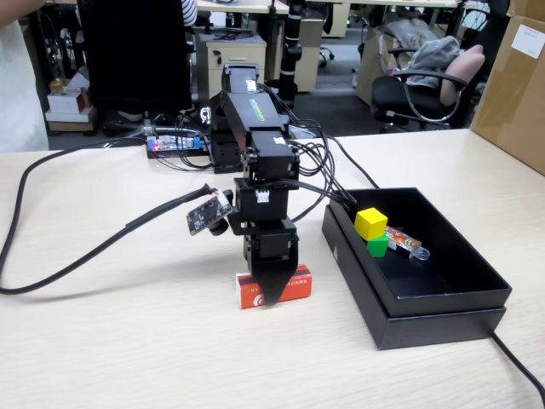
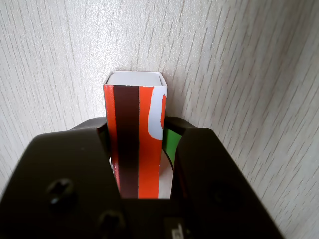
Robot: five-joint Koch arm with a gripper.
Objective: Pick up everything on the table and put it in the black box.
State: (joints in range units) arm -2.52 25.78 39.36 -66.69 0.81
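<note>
The red-and-white carton (image 1: 297,284) with its dark stripe lies flat on the beige table (image 1: 128,349), left of the black box (image 1: 443,313). My gripper (image 1: 272,295) points straight down over the carton's middle. In the wrist view the carton (image 2: 133,107) runs between the jaws of my gripper (image 2: 137,124); the left jaw is against it, while a thin gap and a green patch show on the other side. Inside the box sit the yellow cube (image 1: 371,222) and the green cube (image 1: 378,246).
An orange-patterned stick with a clear end (image 1: 405,242) lies in the box beside the cubes. Black cables (image 1: 77,256) trail across the table's left side, and another runs off the front right corner. A brown cardboard carton (image 1: 515,94) stands at the far right.
</note>
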